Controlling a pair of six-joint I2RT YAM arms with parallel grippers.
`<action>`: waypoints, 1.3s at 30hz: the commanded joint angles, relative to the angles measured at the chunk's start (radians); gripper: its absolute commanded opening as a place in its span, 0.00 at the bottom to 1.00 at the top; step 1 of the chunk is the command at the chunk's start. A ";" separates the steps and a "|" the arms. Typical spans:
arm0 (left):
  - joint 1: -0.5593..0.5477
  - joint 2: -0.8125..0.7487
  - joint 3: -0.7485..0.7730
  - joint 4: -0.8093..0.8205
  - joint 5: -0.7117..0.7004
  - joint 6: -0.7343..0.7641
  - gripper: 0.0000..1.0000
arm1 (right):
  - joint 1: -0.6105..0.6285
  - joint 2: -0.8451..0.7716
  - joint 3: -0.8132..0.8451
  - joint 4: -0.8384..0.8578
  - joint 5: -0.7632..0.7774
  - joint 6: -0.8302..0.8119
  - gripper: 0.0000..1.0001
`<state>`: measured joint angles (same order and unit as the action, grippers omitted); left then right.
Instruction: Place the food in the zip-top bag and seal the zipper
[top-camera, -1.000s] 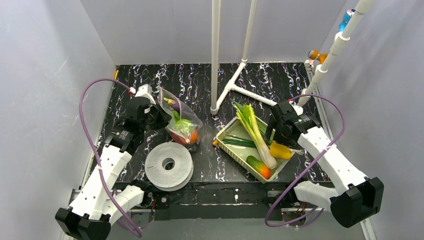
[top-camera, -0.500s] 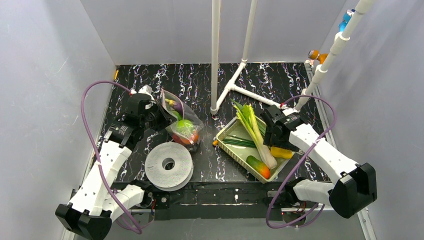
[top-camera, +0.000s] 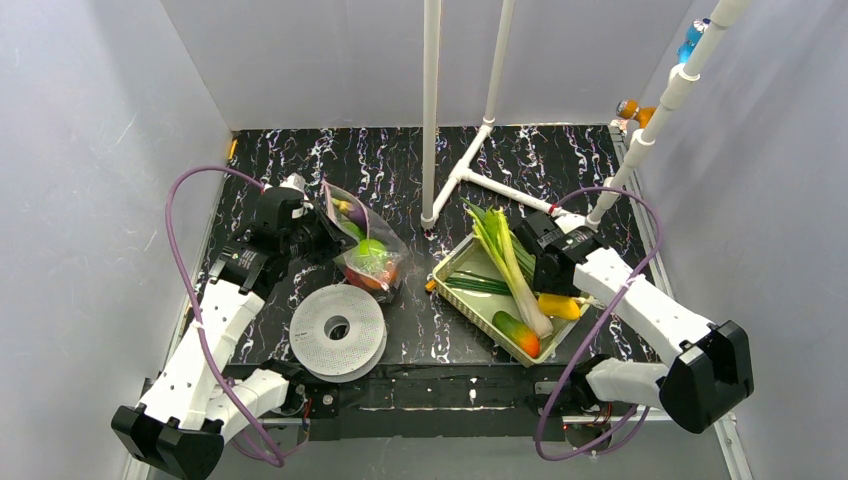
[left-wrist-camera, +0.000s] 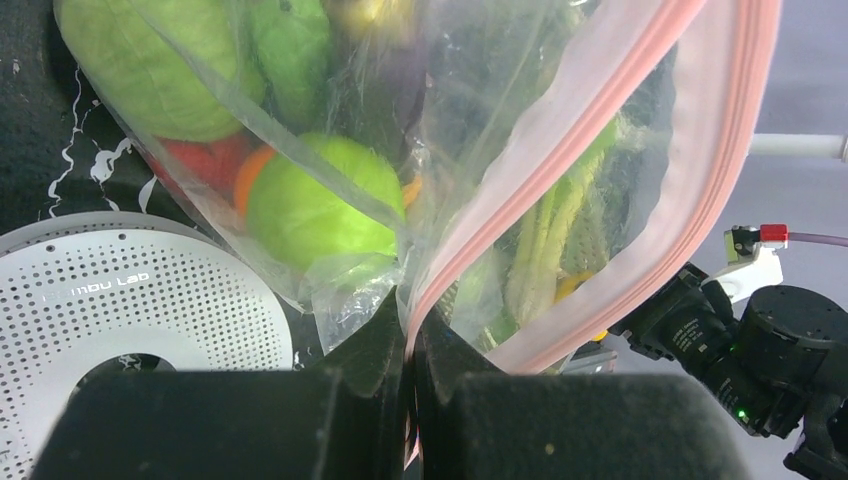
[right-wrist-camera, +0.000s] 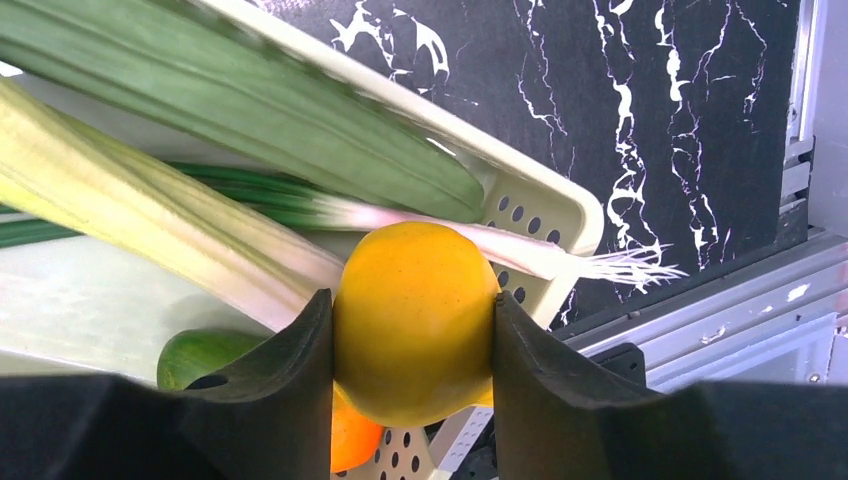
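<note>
The clear zip-top bag (top-camera: 365, 250) stands left of centre with a green apple (left-wrist-camera: 320, 205), a red piece (left-wrist-camera: 200, 160) and other food inside. My left gripper (left-wrist-camera: 410, 320) is shut on the near lip of its pinkish zipper (left-wrist-camera: 560, 130); the mouth gapes open. In the pale green tray (top-camera: 455, 262), my right gripper (right-wrist-camera: 411, 297) is shut on a yellow pear (right-wrist-camera: 415, 320), both fingers pressed against its sides. Leeks (right-wrist-camera: 150, 220) lie across the tray behind it. A green-and-orange piece (top-camera: 517, 333) sits at the tray's near corner.
A white round spool (top-camera: 337, 331) lies flat just in front of the bag. A white pipe frame (top-camera: 430, 110) rises from the table's middle, with a slanted pipe (top-camera: 660, 105) at the right. White walls enclose the black marbled table.
My right gripper dropped toward the tray and closed from wide open onto the yellow pear. The left gripper shifted slightly right and to the front with the bag's lip, still shut.
</note>
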<state>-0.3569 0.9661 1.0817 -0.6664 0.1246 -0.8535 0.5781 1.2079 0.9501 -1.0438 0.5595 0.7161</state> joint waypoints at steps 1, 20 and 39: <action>-0.002 -0.018 0.009 -0.042 0.017 0.001 0.00 | 0.040 -0.043 0.036 -0.015 0.041 0.000 0.31; -0.002 -0.022 0.019 -0.059 0.015 -0.001 0.00 | 0.293 -0.077 0.344 0.625 -0.452 -0.145 0.01; -0.002 -0.060 0.065 -0.040 -0.047 0.041 0.00 | 0.379 0.350 0.773 0.880 -0.693 0.127 0.01</action>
<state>-0.3569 0.9333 1.1194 -0.6974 0.0960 -0.8423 0.9411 1.5177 1.6144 -0.1798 -0.1489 0.7890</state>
